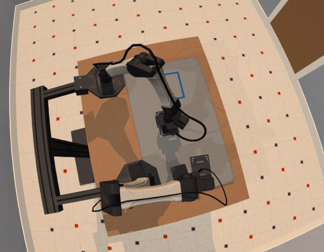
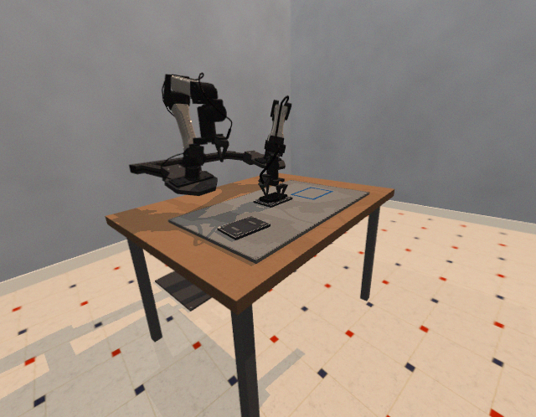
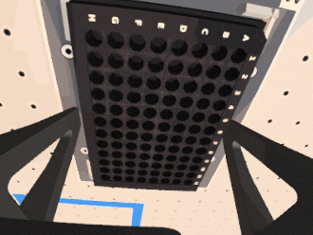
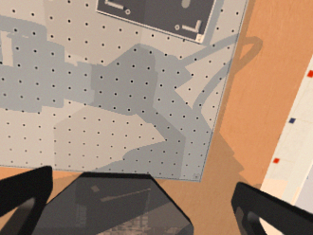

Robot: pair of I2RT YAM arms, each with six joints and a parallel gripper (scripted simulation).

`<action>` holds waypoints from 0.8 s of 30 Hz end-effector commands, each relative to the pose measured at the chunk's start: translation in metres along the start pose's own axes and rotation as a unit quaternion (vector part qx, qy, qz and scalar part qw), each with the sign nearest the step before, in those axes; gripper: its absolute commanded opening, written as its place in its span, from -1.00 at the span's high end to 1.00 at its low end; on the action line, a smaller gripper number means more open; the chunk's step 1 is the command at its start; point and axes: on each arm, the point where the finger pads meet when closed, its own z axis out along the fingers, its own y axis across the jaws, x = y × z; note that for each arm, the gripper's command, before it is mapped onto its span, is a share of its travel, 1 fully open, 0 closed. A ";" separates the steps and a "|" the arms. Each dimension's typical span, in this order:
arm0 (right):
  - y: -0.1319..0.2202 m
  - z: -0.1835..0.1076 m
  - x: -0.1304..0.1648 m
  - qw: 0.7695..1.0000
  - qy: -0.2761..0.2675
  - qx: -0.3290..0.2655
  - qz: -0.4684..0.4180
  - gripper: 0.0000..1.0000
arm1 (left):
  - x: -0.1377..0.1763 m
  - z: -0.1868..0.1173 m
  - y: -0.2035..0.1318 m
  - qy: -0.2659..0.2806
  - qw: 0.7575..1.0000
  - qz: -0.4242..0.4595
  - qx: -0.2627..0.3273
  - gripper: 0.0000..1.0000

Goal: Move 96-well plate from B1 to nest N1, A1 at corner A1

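The black 96-well plate lies on the dark nest in the middle of the board. It looks flat, but I cannot tell if it is fully down between the locators. In the left wrist view its cut corner, at A1, is top right beside a pale locator; the nest's A1 mark is not readable. My left gripper is open, with one finger beside each long side of the plate. My right gripper is open and empty, high above the table's near edge.
The blue outline of the bench spot is on the left arm's side. A second, empty nest lies on the right arm's side. The right arm and its cable overhang that side.
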 end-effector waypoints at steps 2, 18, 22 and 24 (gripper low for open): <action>0.001 0.008 0.010 1.000 0.018 -0.005 0.001 -1.00 | -0.001 0.009 -0.005 0.002 1.000 0.004 0.009 -1.00; 0.001 0.008 0.010 1.000 0.018 -0.005 0.001 -1.00 | -0.002 0.008 -0.005 0.001 1.000 0.004 0.008 -1.00; 0.001 0.008 0.010 1.000 0.018 -0.005 0.001 -1.00 | -0.003 0.008 -0.005 0.001 1.000 0.004 0.008 -1.00; 0.001 0.008 0.010 1.000 0.018 -0.005 0.001 -1.00 | -0.003 0.008 -0.005 0.001 1.000 0.004 0.008 -1.00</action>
